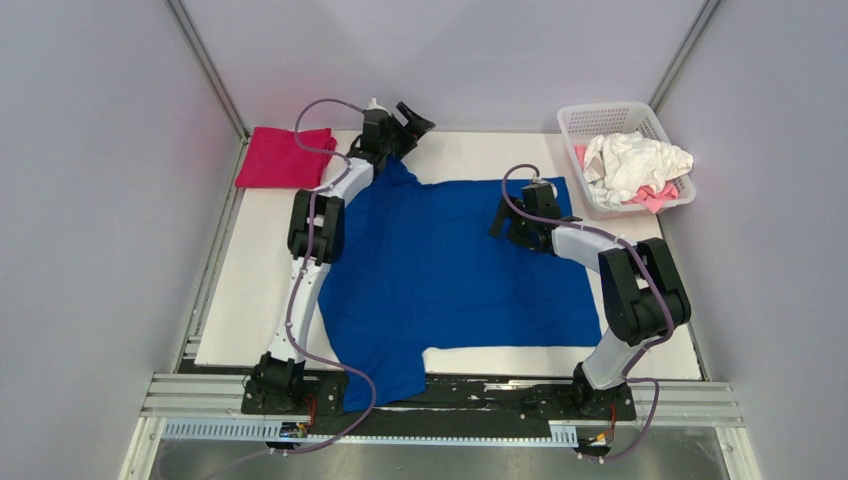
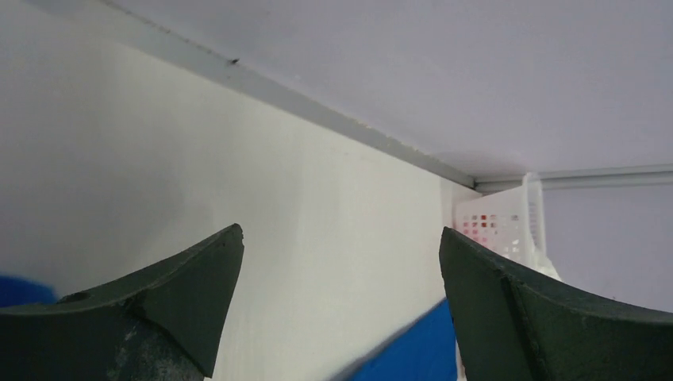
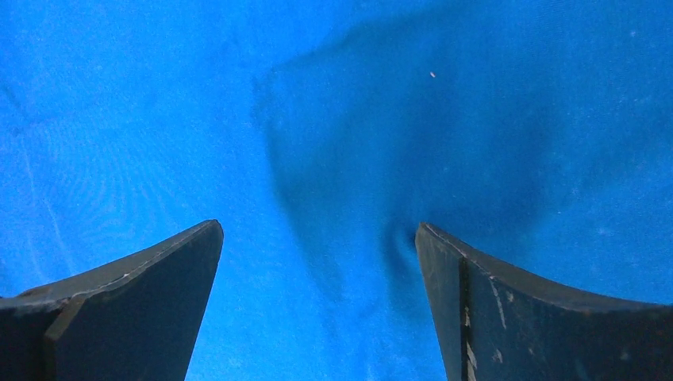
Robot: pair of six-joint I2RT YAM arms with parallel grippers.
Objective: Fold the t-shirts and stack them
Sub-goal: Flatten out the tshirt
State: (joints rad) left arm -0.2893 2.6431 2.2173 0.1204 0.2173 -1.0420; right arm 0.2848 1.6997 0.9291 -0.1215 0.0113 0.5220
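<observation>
A royal-blue t-shirt [image 1: 450, 270] lies spread flat on the white table [image 1: 250, 300], plain side up, one sleeve hanging over the near edge. My left gripper [image 1: 412, 118] is open and empty, raised at the far edge above the shirt's far-left sleeve; its wrist view shows a corner of blue cloth [image 2: 421, 353] below. My right gripper [image 1: 512, 226] is open and empty, pointing down just over the shirt's right half [image 3: 317, 159]. A folded magenta t-shirt [image 1: 282, 157] lies at the far left. White and pale pink tees [image 1: 635, 165] are crumpled in the basket.
A white plastic basket [image 1: 577, 120] stands at the far right corner, also in the left wrist view [image 2: 496, 226]. Grey walls enclose the table on three sides. A metal rail [image 1: 450, 400] runs along the near edge by the arm bases.
</observation>
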